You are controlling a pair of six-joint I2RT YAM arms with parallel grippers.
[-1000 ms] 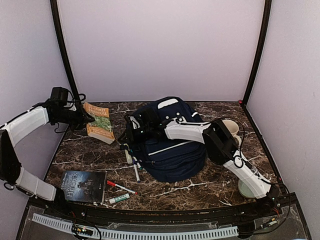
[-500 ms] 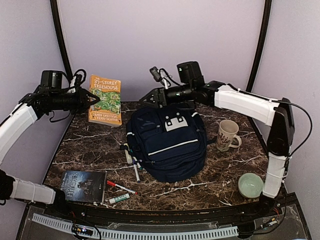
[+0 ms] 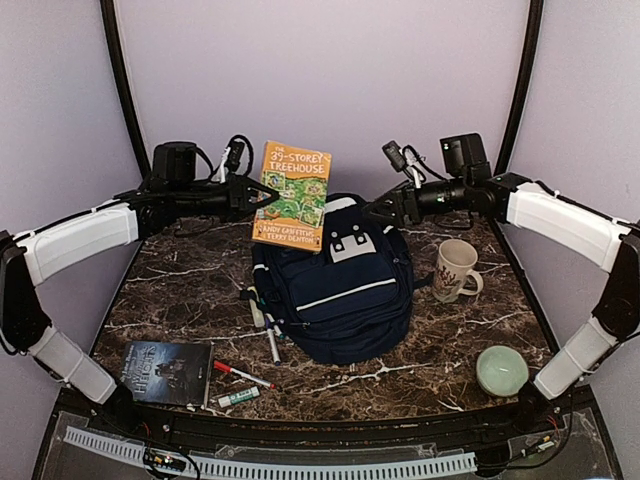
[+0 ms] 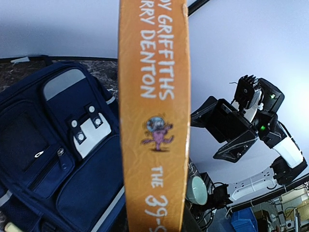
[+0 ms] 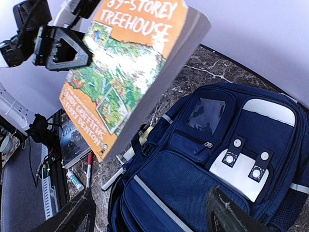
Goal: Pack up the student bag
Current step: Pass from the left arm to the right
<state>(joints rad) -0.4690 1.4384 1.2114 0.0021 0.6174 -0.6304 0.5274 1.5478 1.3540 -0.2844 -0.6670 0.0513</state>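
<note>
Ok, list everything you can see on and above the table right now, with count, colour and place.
navy-blue fabric backpack: one, navy with white patch, lying mid-table
orange paperback book: one, orange, held in the air by the backpack's far left corner
dark-covered book: one, black-grey, flat at near left
red-capped marker: one, white and red, right of the dark book
green marker: one, green and white, just nearer than the red one
white pens: at least two, by the backpack's left side
cream ceramic mug: one, upright, right of the backpack
pale green bowl: one, near right corner
dark marble table: one
left end effector: black, shut on the orange book
right end effector: black, open, above the backpack's far end
</note>
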